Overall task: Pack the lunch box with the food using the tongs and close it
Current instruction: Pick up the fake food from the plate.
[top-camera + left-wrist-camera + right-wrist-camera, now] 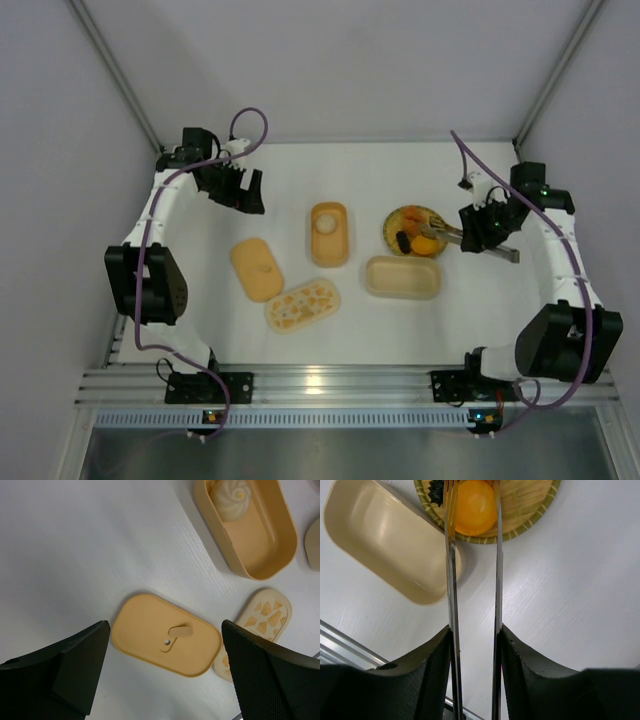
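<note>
Bright, even light; faint, soft shadows — little glare.

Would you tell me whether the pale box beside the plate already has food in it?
No, the pale box is bare inside, and the yellow-orange ball sits on the plate.

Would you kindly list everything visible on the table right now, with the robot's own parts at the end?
tan box: 1, tan, table centre
whitish ball: 1, whitish, inside tan box
cream box: 1, cream, empty, beside plate
plain lid: 1, tan, left of tan box
patterned lid: 1, cream and orange, nearest the arm bases
plate: 1, yellow-green, right of tan box
yellow-orange ball: 1, on plate, between tong tips
dark piece: 1, black, on plate
tongs: 1, silver, in right gripper
left gripper: 1, black, far left, open
right gripper: 1, black, gripping tongs
</note>
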